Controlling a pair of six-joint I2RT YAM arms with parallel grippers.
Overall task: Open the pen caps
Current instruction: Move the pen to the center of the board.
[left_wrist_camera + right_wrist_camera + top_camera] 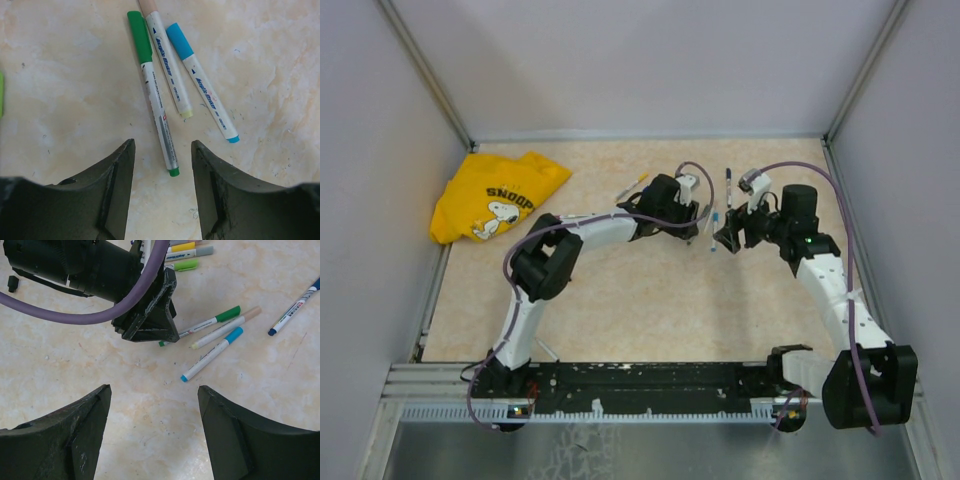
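Pale grey walls (pixel 640 70) closed in a beige, marbled bench (pixel 620 310), with a yellow shirt (pixel 495 195) crumpled at its far left corner. Both arms reached to the middle of the far half, where the left hand (pixel 698 222) and the right hand (pixel 728 232) faced each other from left and right, near but apart. On the bench between them lay three capped markers, side by side and fanned slightly. In the left wrist view the green marker (pixel 157 110) wore its green cap (pixel 139 37) at the end away from the hand. Beside it lay a marker with a yellow tail (pixel 170 65), whose peach cap (pixel 147 5) ran off the top edge, and beyond that a blue marker (pixel 210 95) with its blue cap (pixel 179 40) on. The left hand (pixel 163 144) stood partly parted above the bench, the green marker's tail end lying in the gap with bare bench on either side, nothing gripped. The right hand (pixel 154 390) was spread wide over bare bench, holding nothing. From its wrist the green cap (pixel 228 314), peach cap (pixel 250 313) and blue cap (pixel 234 333) showed just beyond the left hand's dark fingers (pixel 150 320). A dark blue pen (pixel 295 307) lay apart to the right, and more markers (pixel 185 255) clustered at the top edge.
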